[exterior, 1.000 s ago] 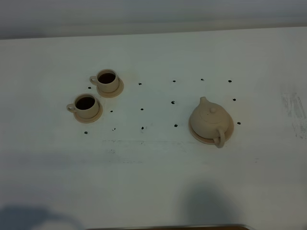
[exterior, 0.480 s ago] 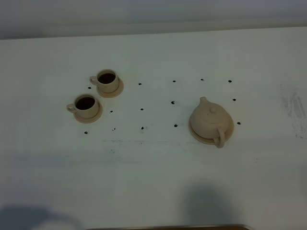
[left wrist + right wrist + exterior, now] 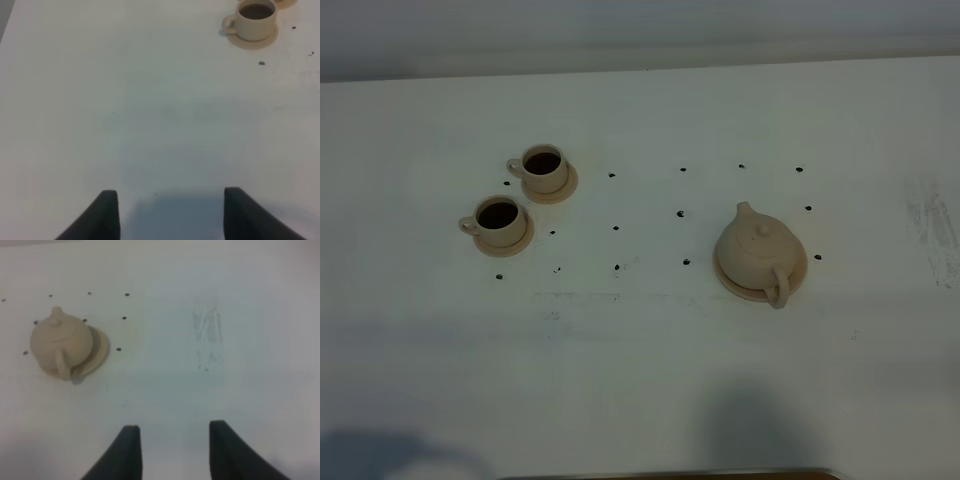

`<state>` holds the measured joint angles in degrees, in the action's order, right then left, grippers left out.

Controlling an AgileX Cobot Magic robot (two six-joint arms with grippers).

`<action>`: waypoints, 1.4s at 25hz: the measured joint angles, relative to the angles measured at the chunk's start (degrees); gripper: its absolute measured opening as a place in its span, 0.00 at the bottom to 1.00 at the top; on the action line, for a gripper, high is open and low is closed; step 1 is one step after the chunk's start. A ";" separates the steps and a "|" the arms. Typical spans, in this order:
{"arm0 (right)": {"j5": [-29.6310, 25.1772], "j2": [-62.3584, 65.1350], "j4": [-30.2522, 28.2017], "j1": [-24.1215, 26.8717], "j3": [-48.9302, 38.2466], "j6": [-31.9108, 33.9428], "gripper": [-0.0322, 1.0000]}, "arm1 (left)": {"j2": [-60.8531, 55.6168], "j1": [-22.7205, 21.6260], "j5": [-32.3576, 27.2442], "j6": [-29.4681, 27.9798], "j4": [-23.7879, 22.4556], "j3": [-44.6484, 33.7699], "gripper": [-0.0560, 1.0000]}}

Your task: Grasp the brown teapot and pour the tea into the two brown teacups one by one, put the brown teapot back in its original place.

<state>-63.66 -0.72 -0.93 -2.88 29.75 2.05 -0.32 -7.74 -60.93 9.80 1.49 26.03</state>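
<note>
- Brown teapot (image 3: 757, 252) sits on its tan coaster (image 3: 798, 270), right of the table's (image 3: 640, 380) centre, spout at 11 o'clock, handle at 5 o'clock.
- Two brown teacups on saucers, way off to the teapot's 9 o'clock: far cup (image 3: 544, 168), near cup (image 3: 498, 221), both dark with tea.
- Left gripper (image 3: 169, 212) is spread wide over bare table, gripping nothing.
- Right gripper (image 3: 174, 450) is spread apart too, nothing in it, teapot well away from it.
- Small black dots (image 3: 616, 228) are scattered between cups and pot.

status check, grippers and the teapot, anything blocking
Left gripper and right gripper open, holding nothing. Brown teapot upright on its coaster, ungrasped. Both teacups dark inside. Nothing around the teapot.
</note>
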 joint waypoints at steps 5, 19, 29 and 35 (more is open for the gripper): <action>0.00 0.00 -0.77 0.00 0.00 -0.98 0.33 | 0.00 0.00 0.00 0.00 0.00 0.00 0.55; 0.00 0.00 -0.95 0.00 0.00 -1.26 0.33 | 0.00 0.00 0.00 0.00 0.00 0.00 0.55; 0.00 0.00 -1.01 0.00 -0.06 -1.35 0.33 | 0.00 0.00 0.00 0.00 0.00 0.00 0.55; 0.00 0.00 -1.06 0.00 -0.06 -1.35 0.33 | 0.00 0.00 0.00 0.00 0.00 0.00 0.55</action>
<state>-63.66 -0.72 -2.00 -2.88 29.68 0.71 -0.32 -7.74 -60.93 9.80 1.49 26.03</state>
